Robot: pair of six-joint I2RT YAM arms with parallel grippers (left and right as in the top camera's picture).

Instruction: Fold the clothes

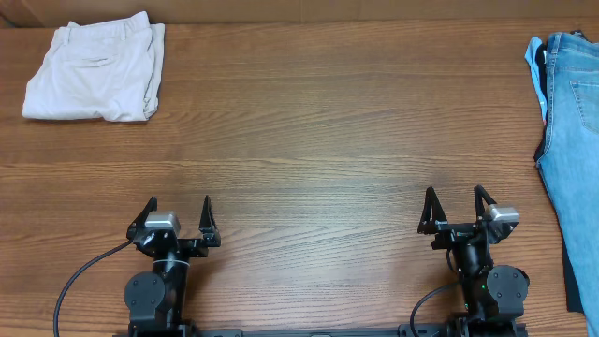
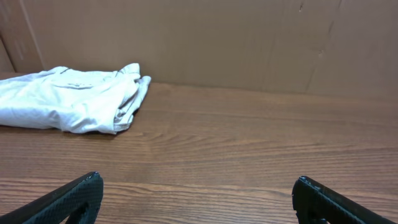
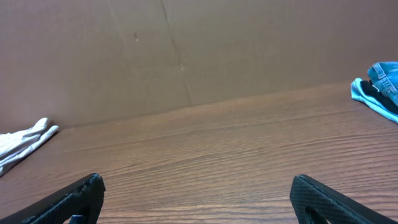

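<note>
The clothes, a pair of light beige shorts, lie folded into a compact bundle at the table's far left corner, pocket side up. In the left wrist view the shorts rest far ahead to the left; the right wrist view catches only an edge of the shorts. My left gripper sits near the front edge, open, nothing between its fingers. My right gripper is likewise open and empty at the front right, far from the shorts.
Blue denim jeans lie along the table's right edge, running toward the front, and show at the far right of the right wrist view. A brown cardboard wall stands behind the wooden table.
</note>
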